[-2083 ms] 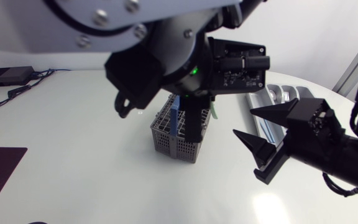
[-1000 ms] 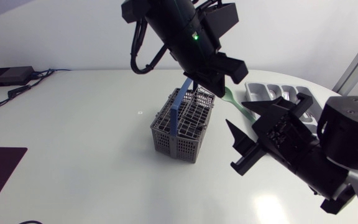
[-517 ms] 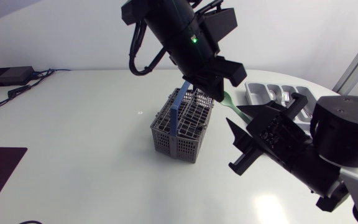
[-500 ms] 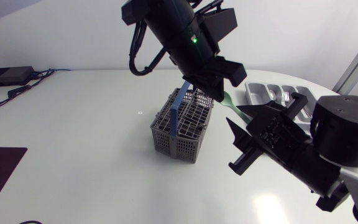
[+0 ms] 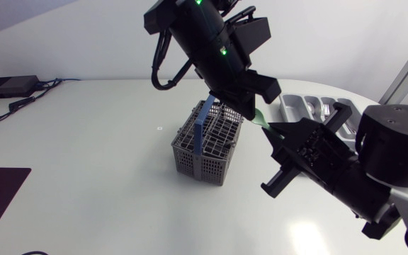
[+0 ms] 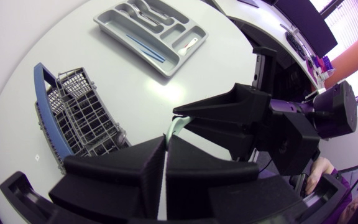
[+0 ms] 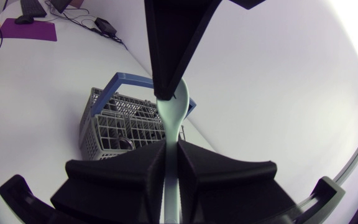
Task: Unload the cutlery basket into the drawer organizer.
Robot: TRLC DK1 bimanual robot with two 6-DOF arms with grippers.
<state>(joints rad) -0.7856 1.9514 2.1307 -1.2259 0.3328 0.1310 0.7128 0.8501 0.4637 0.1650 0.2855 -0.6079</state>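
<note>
Two grippers hold one pale green spoon (image 7: 174, 106) in the air above the table (image 5: 83, 163). The left gripper (image 6: 166, 144) is closed on the spoon's broad end, its fingers pressed together with only the pale strip showing between them. The right gripper (image 7: 171, 148) is clamped on the handle end from the opposite direction, so the two sets of fingertips nearly meet along the spoon. In the head view the spoon hangs just beside the upper right corner of the grey wire basket (image 5: 207, 145), higher than its rim and not touching it. The basket stands upright on the table with its blue handle raised. The grey drawer organizer (image 6: 151, 31) lies flat farther back toward the table's edge, apart from the basket, with several pieces of cutlery already in its compartments, among them a blue one and a white spoon.
</note>
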